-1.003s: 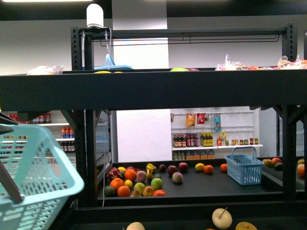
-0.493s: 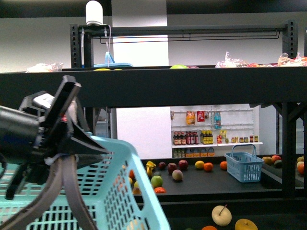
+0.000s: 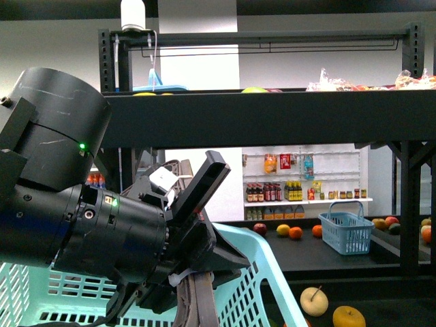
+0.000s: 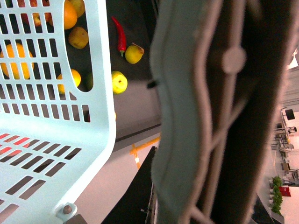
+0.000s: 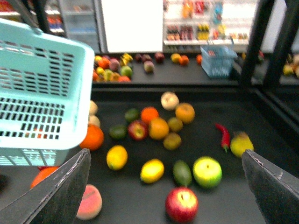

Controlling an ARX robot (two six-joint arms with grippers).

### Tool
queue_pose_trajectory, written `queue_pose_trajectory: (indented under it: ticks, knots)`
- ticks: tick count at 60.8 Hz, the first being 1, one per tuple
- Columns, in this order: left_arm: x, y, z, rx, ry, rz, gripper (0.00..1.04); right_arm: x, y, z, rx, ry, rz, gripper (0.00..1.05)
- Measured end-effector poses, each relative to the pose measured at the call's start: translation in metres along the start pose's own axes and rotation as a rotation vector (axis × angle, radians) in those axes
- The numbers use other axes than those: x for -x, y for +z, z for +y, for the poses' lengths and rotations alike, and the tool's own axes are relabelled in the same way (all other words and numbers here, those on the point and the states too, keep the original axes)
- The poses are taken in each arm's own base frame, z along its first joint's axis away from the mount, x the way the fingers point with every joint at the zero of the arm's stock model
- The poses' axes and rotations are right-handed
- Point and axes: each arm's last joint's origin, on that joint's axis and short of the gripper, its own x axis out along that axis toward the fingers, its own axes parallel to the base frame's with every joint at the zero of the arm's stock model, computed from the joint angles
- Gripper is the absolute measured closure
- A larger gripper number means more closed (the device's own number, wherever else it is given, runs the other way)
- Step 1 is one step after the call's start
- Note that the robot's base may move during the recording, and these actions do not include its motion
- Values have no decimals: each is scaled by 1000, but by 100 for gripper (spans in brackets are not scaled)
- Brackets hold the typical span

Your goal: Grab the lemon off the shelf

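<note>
A yellow oval lemon (image 5: 152,171) lies on the black shelf tray (image 5: 140,205) among other fruit, and another yellowish fruit (image 5: 117,157) sits beside it. My right gripper (image 5: 166,156) hovers open above this fruit, with the lemon low between its fingers (image 5: 60,191). My left gripper (image 3: 197,272) is shut on the handle (image 4: 187,121) of a pale turquoise basket (image 3: 272,272), held up in front of the shelf (image 3: 272,119). That basket (image 5: 42,93) also shows in the right wrist view, beside the tray.
Round the lemon lie a red apple (image 5: 181,204), a green apple (image 5: 207,171), an avocado (image 5: 182,172) and a red chilli (image 5: 224,135). Black uprights (image 5: 252,42) stand at the tray's side. A small blue basket (image 3: 346,231) sits on a farther rack.
My left arm has swung down and rightward into the front view with the basket. It now covers the lower left and hides the fruit behind it.
</note>
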Motion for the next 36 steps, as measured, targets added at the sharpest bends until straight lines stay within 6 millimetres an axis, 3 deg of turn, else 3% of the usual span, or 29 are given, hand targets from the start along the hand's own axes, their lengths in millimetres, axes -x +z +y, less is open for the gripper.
queue_pose_trajectory:
  ticks: [4, 8, 22, 36]
  knots:
    - [-1, -1, 0, 1, 1, 2, 92, -4, 1, -1, -50, -64, 182, 7]
    - [-2, -1, -1, -3, -3, 4, 92, -26, 6, -3, -126, -68, 329, 7]
    - [-2, -1, -1, -6, 0, 1, 92, -105, 8, -11, -166, -77, 463, 7]
    - [-2, -1, -1, -5, 1, 0, 92, -195, -30, -17, -190, -122, 759, 7]
